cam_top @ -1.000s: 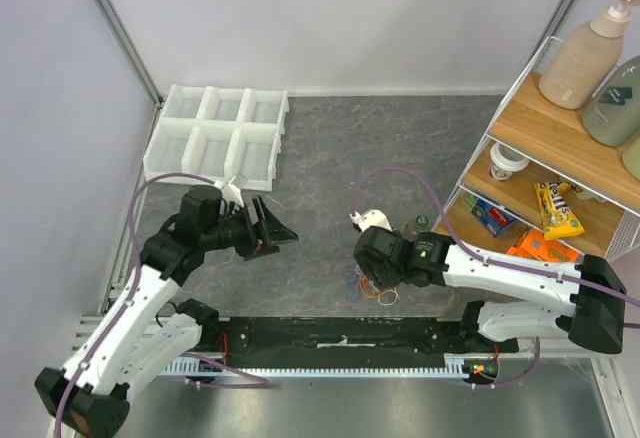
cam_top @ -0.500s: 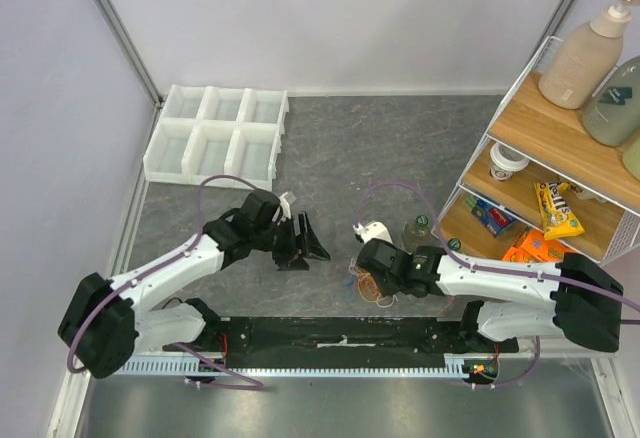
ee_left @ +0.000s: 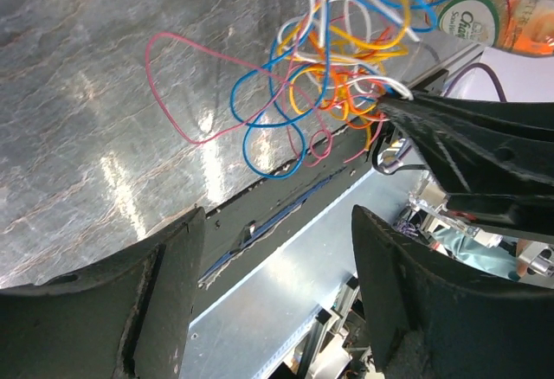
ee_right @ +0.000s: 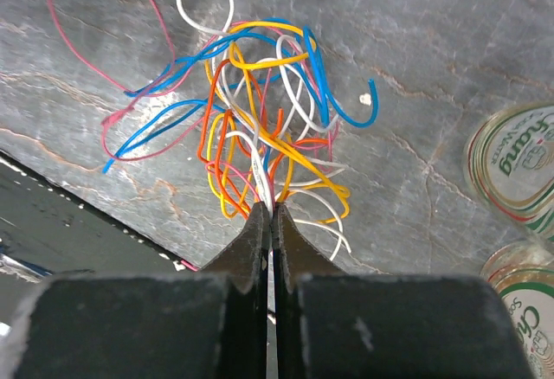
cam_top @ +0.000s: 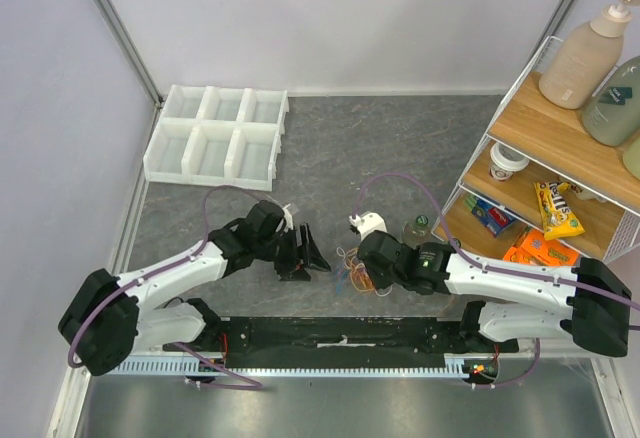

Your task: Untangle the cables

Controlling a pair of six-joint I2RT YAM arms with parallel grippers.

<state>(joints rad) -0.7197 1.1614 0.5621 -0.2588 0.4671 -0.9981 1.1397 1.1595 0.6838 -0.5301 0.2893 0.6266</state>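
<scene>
The cables (cam_top: pixel 352 270) are a tangle of thin orange, yellow, blue, white and pink strands on the grey table near its front edge. My right gripper (cam_top: pixel 364 276) is shut on the cables. In the right wrist view its jaws (ee_right: pixel 268 208) pinch a white strand and a few others at the near side of the tangle (ee_right: pixel 260 111). My left gripper (cam_top: pixel 312 256) stands open just left of the tangle, nothing between its fingers. In the left wrist view the gripper (ee_left: pixel 277 223) is open and the cables (ee_left: pixel 333 59) spread ahead of it, a pink loop (ee_left: pixel 177 85) trailing left.
A white compartment tray (cam_top: pixel 215 133) sits at the back left. A wire shelf rack (cam_top: pixel 560 148) with bottles and snack packs stands at the right. Two green-capped jars (ee_right: pixel 519 167) stand just right of the tangle. A black rail (cam_top: pixel 340 333) runs along the front edge.
My right gripper has shut on the cables. My left arm has swung from the left side over to just left of the tangle, its gripper still open.
</scene>
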